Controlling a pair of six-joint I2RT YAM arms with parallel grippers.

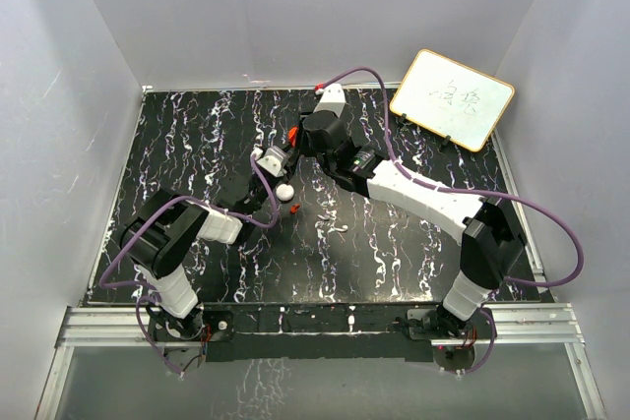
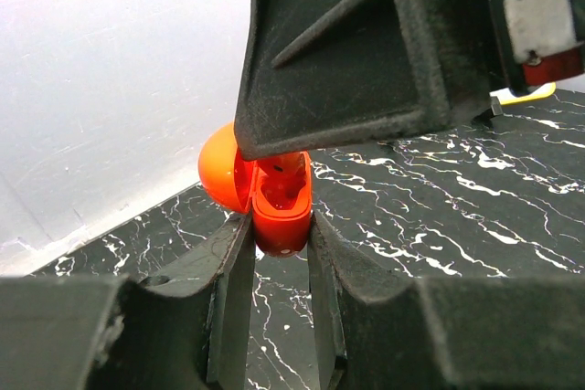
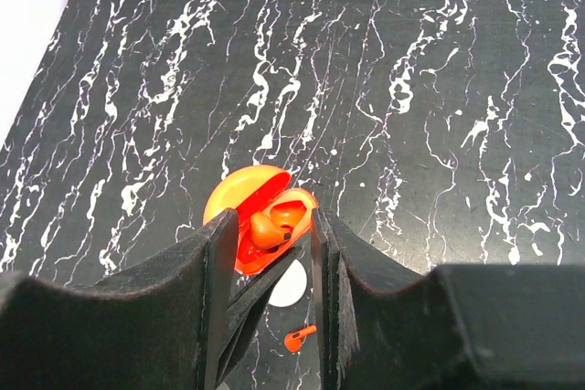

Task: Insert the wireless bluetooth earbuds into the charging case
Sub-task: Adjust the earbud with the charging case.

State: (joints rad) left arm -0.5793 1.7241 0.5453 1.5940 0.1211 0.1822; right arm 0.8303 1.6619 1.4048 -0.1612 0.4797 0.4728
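Observation:
The charging case (image 2: 281,212) is a red shell with its lid (image 2: 219,171) flipped back. My left gripper (image 2: 280,226) is shut on its lower half and holds it above the table. One earbud (image 3: 266,231) lies inside the case (image 3: 274,226). My right gripper (image 3: 271,221) reaches toward it at a slant, open, its fingers on either side of the earbud and clear of it. Below, a second earbud (image 3: 297,338) lies loose on the table. In the top view both grippers meet at the case (image 1: 292,134) near the table's middle, with the loose earbud (image 1: 294,209) nearer the arms.
A white round disc (image 3: 291,285) lies on the black marbled table (image 1: 413,243) just under the case, beside the loose earbud. A framed whiteboard (image 1: 453,97) leans at the back right corner. White walls close in the table on three sides.

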